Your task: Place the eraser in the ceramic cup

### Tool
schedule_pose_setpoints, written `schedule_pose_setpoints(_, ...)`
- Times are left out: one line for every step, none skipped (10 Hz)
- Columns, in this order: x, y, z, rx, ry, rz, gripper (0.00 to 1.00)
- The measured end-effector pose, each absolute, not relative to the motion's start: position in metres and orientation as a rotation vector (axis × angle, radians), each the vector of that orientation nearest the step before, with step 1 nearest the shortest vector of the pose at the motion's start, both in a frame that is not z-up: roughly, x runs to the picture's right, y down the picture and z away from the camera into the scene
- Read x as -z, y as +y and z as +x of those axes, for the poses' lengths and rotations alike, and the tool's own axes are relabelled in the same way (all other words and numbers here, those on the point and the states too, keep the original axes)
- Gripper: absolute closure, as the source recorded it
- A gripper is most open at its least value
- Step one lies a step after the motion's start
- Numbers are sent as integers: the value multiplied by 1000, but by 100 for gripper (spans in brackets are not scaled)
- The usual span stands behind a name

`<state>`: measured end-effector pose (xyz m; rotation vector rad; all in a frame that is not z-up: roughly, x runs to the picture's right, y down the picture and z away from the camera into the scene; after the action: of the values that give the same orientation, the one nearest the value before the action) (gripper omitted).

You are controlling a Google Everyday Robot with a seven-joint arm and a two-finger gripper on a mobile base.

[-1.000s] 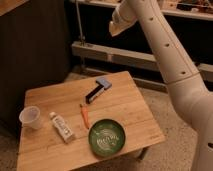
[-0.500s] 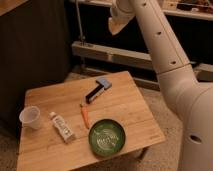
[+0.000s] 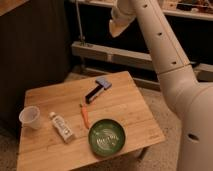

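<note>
The eraser (image 3: 93, 94), a black elongated block, lies on the wooden table (image 3: 131, 109) near its far middle. One end of it is next to a small blue-grey block (image 3: 104, 83). The ceramic cup (image 3: 29, 117), whitish and tapered, stands upright at the table's left edge, well apart from the eraser. My white arm (image 3: 159, 47) rises from the right side to the top of the view, high above the table. My gripper is in view at the arm's upper end (image 3: 120, 21).
An orange pen-like stick (image 3: 85, 116) lies mid-table. A white tube (image 3: 62, 127) lies between the stick and the cup. A green round bowl (image 3: 106, 137) sits near the front edge. Dark shelving and a metal rail (image 3: 120, 56) stand behind the table.
The arm's upper end has shifted slightly near the top of the view. Nothing on the table has moved.
</note>
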<state>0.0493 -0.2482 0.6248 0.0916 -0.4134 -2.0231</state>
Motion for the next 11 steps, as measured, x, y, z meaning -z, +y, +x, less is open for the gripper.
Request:
schedule_pose_setpoints(-624, -246, 51, 2012, -421, 96, 79)
schedule_pose_setpoints(-625, -238, 50, 1984, -450, 120, 79)
schedule_pose_setpoints(-625, -225, 47, 1933, -483, 178, 79)
schedule_pose_setpoints(-625, -214, 45, 1879, -508, 228, 79)
schedule_pose_setpoints(-623, -206, 40, 1832, -532, 272, 79)
schedule_pose_setpoints(-621, -195, 31, 1767, -568, 318, 79)
schedule_pose_setpoints(-617, -187, 25, 1703, -591, 347, 79)
schedule_pose_setpoints(-617, -176, 20, 1637, -609, 347, 79)
schedule_pose_setpoints(-613, -166, 7, 1598, -621, 330, 79)
schedule_pose_setpoints(-613, -141, -11, 1544, -641, 261, 79)
schedule_pose_setpoints(-613, -140, -12, 1542, -643, 256, 79)
